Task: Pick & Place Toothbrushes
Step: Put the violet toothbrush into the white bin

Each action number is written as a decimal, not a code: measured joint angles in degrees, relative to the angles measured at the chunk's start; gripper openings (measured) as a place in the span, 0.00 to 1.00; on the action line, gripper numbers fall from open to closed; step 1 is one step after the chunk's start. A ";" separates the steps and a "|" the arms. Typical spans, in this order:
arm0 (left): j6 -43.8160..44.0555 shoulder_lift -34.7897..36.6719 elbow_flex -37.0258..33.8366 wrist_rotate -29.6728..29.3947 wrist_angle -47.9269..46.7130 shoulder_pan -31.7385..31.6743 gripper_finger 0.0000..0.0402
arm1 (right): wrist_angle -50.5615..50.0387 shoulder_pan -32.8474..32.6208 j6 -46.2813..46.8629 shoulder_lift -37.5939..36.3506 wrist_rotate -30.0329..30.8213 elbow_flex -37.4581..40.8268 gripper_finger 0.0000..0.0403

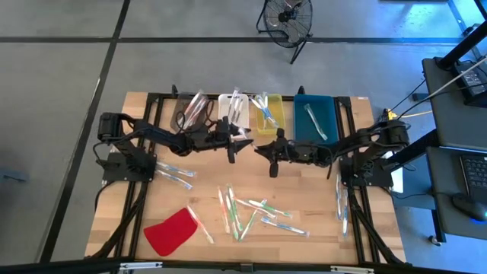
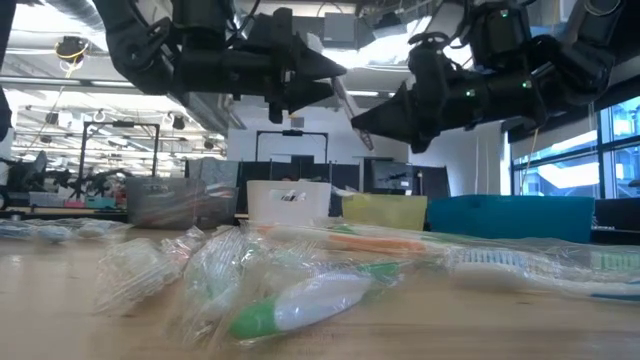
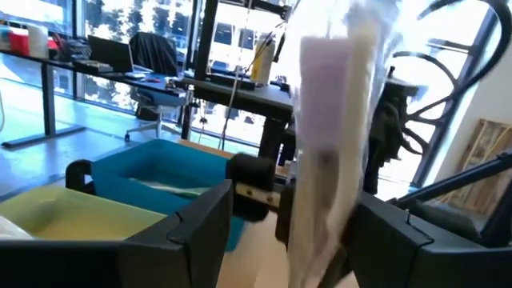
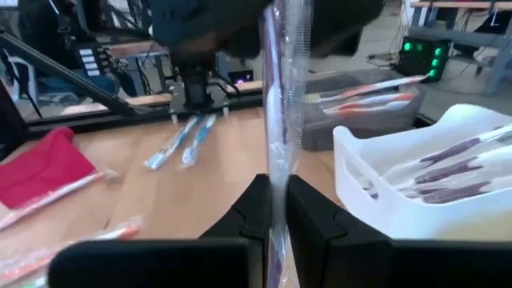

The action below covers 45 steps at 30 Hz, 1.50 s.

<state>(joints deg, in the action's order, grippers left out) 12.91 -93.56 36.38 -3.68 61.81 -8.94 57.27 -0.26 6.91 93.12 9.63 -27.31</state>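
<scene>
My right jaws (image 4: pixel 274 210) are pinching a wrapped pink toothbrush (image 4: pixel 280 96) at twelve o'clock; left jaws (image 3: pixel 292 232) half open, risking a dropped handover

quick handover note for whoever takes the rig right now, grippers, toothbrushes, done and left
Right gripper: shut on a wrapped toothbrush, held up mid-table.
Left gripper: open, fingers either side of that same toothbrush.
Done: toothbrushes lie in the grey bin, white bin, yellow bin and blue bin.
Left: loose toothbrushes mid-table, a pair near the left base, some near the right base.
</scene>
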 joint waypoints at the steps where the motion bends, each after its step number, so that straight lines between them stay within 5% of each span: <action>1: 0.00 0.00 0.00 0.08 0.04 -0.18 0.53 | -0.12 -0.08 0.14 0.58 0.00 -0.20 0.07; 9: 0.90 0.00 0.00 0.55 -0.29 -0.58 0.47 | -1.18 -0.12 1.28 2.31 0.15 -1.16 0.07; 22: 0.85 0.00 0.00 2.27 -3.62 -0.53 0.05 | -1.77 -0.03 1.67 2.31 2.17 -1.18 0.07; 30: -0.35 0.00 0.00 2.27 -3.76 -0.57 0.06 | -2.04 -0.04 1.67 2.31 2.09 -1.18 0.08; 45: -0.34 0.51 0.00 4.10 -8.73 -2.61 0.04 | -8.32 -0.06 3.82 1.34 0.67 -1.24 0.49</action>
<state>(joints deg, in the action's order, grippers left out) 12.57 -93.05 36.38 0.43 53.09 -11.55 48.95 -0.32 10.73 94.47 10.29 -28.55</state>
